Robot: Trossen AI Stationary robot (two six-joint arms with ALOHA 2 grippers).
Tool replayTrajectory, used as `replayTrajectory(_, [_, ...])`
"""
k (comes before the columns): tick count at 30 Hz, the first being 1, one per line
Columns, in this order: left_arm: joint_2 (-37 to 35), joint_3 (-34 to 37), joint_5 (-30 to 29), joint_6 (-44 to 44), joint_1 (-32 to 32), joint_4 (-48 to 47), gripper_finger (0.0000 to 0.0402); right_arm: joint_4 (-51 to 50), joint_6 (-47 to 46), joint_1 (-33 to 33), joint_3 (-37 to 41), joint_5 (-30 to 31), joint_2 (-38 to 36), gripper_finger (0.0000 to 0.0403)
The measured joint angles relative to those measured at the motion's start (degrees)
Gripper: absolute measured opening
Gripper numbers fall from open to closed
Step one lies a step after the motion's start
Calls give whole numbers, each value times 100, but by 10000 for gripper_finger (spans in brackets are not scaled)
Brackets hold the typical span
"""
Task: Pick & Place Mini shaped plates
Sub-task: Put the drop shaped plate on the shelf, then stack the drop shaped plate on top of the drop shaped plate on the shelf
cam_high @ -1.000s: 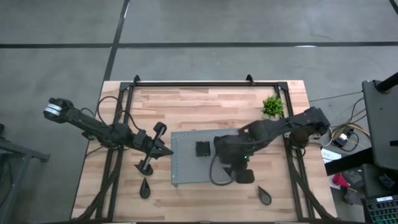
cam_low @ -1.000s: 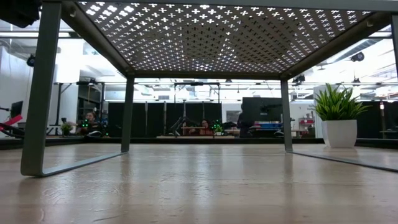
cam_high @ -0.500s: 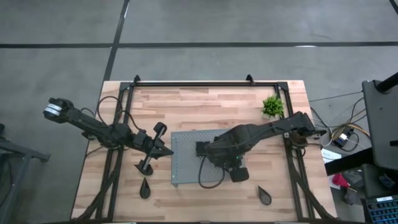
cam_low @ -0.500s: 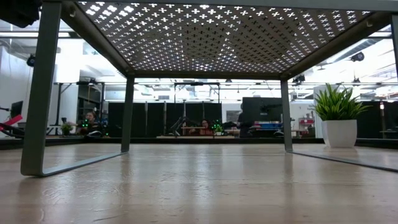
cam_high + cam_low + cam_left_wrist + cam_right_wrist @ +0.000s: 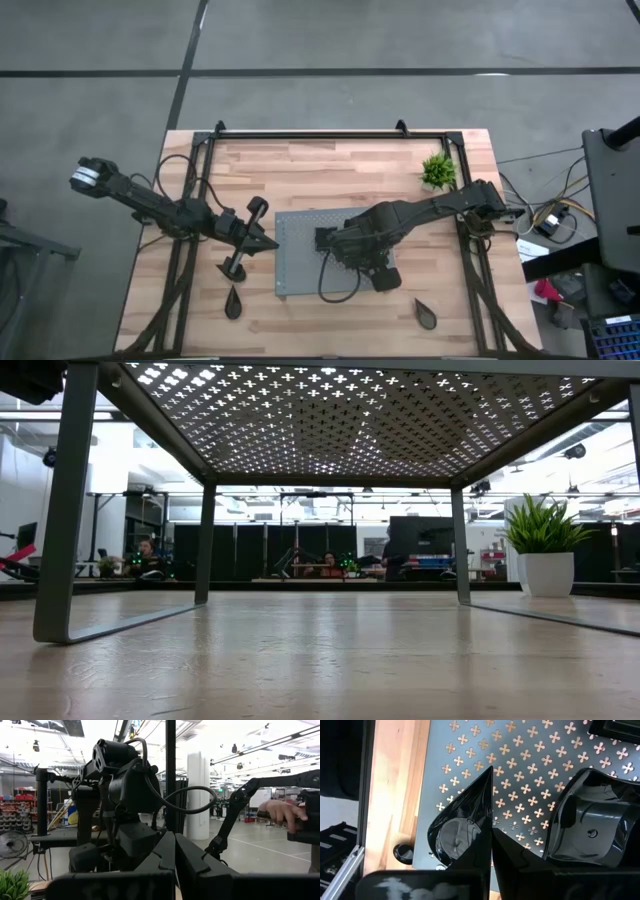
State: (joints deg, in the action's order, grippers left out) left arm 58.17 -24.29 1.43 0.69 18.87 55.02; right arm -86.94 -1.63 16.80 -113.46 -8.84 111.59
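Note:
In the right wrist view my right gripper (image 5: 491, 832) is shut on a glossy black teardrop plate (image 5: 462, 827) above the grey perforated board (image 5: 520, 775). In the high view this gripper (image 5: 335, 255) reaches over the board (image 5: 300, 275) beside the square plate (image 5: 326, 238), which lies flat on it and whose corner (image 5: 615, 727) shows ahead of the fingers. A larger glossy black dish (image 5: 585, 815) lies on the board beside the fingers. Two more teardrop plates (image 5: 233, 300) (image 5: 425, 313) lie on the wood. My left gripper (image 5: 258, 240) (image 5: 174, 840) waits shut, left of the board. My right gripper pinches the teardrop plate by its straight edge (image 5: 489, 815), which runs along the line where the two fingers meet. The fingers come from above, pointing down at the board. The plate's pointed tip (image 5: 489, 772) sticks out past the fingertips. Whether the plate touches the board, I cannot tell.
A small green potted plant (image 5: 438, 170) (image 5: 545, 555) stands at the table's far right. The board stands on legs (image 5: 65, 510) above the wood. Black rails (image 5: 330, 133) frame the table. A person's hand (image 5: 280, 810) and seated people show in the room beyond.
My right arm has lowered its gripper a little and turned it, keeping it almost in place beside the square plate. Most of the move came in the first half second. The plates on the table and the left arm have kept still.

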Motion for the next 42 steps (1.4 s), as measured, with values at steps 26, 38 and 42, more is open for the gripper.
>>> replayTrajectory(26, [0,0,2,42,0,0,3,35,12,7,38,305,0,9])
replayTrajectory(38, [0,0,2,42,0,1,3,27,-98,7,38,295,-9,41])
replayTrajectory(42, [0,0,2,42,0,0,3,-27,-130,7,38,258,-24,49])
